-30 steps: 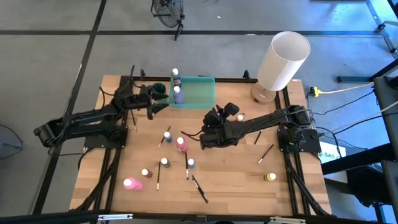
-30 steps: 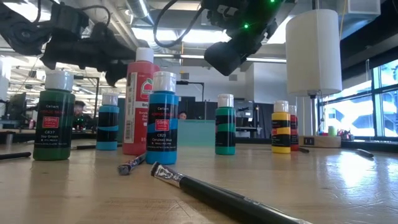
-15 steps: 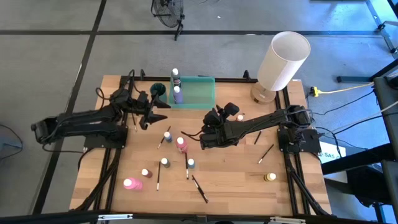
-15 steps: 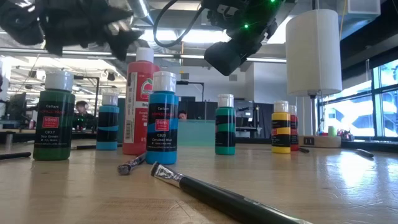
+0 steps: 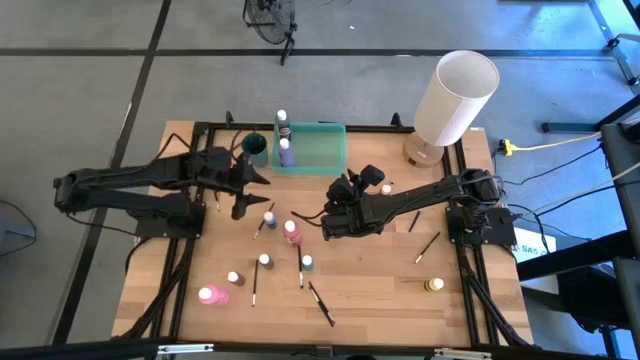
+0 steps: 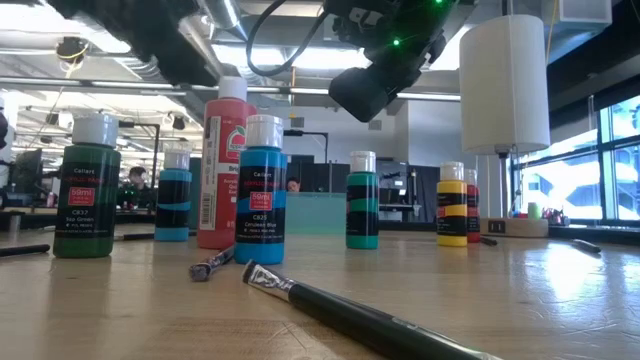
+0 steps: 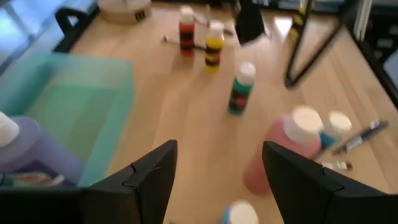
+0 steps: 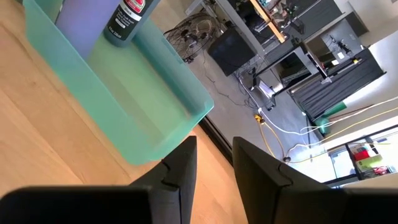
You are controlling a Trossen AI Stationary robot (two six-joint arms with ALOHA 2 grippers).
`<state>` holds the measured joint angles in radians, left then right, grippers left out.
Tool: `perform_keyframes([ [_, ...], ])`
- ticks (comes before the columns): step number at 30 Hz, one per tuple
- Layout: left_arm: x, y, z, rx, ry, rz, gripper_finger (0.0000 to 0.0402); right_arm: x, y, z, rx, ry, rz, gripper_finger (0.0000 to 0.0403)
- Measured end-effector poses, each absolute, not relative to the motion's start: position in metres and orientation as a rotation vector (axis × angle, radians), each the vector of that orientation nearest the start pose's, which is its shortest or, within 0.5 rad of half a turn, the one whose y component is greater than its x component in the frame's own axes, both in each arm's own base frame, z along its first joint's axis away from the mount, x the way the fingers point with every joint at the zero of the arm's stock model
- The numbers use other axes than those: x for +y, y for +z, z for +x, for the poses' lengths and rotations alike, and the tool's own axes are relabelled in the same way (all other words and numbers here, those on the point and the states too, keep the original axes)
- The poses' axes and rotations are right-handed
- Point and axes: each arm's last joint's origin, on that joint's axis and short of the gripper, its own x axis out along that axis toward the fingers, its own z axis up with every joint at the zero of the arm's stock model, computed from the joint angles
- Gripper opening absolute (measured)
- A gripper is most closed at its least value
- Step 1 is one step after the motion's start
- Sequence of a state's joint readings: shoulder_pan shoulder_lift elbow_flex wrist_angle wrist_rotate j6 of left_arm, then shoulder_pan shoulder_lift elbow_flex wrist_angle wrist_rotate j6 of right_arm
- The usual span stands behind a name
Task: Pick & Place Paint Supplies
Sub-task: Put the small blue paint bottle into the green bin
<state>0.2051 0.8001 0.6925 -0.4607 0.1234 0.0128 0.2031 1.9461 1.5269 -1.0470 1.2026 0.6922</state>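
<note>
A wooden table (image 5: 380,280) stands on a grey floor, seen from above, with a green tray (image 5: 312,147) at its far edge and a white lamp (image 5: 455,97) to the tray's right. A purple bottle and a dark bottle stand in the tray's left end, and a dark green cup (image 5: 256,146) sits just left of the tray. My left gripper (image 5: 250,192) hangs over the table below the tray's left corner, jaws spread wide and holding nothing. My right gripper (image 5: 332,217) waits below the tray's right end, to the right of a pink bottle (image 5: 291,231). More bottles and thin brushes (image 5: 320,303) lie scattered nearer the front edge, a yellow bottle (image 5: 433,285) well off to the right.

From table height, an office with ceiling lights fills the background. A red bottle (image 6: 228,165) and a blue bottle (image 6: 261,190) stand close together, a green bottle (image 6: 87,187) to their left and a brush (image 6: 340,310) lying in front.

My left wrist camera looks past my parted fingers (image 7: 149,180) at bare wood, the tray (image 7: 74,112) on one side, the pink bottle (image 7: 283,149) on the other.

My right wrist camera shows my fingers (image 8: 180,171) with a narrow gap between them, nothing in it, and the tray (image 8: 143,106) beyond.
</note>
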Motion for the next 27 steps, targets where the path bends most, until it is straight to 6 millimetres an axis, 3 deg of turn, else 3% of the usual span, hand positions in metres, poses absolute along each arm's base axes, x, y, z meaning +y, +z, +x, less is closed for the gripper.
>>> perform_keyframes([
  [8, 0.009, 0.272, 0.156, 0.737, 0.089, -0.025, 0.0232, 0.049, 0.226, 0.371, 0.784, -1.105, -0.402, 0.0106],
  [17, -0.008, 0.24, 0.157, 0.923, 0.086, -0.034, 0.0232, 0.049, 0.226, 0.371, 0.789, -1.098, -0.392, 0.0106],
  [21, -0.015, 0.238, 0.163, 0.93, 0.044, -0.026, 0.0232, 0.049, 0.226, 0.371, 0.792, -1.095, -0.386, 0.0106],
  [27, -0.016, 0.226, 0.165, 0.963, 0.15, -0.011, 0.0232, 0.049, 0.226, 0.371, 0.794, -1.094, -0.383, 0.0106],
])
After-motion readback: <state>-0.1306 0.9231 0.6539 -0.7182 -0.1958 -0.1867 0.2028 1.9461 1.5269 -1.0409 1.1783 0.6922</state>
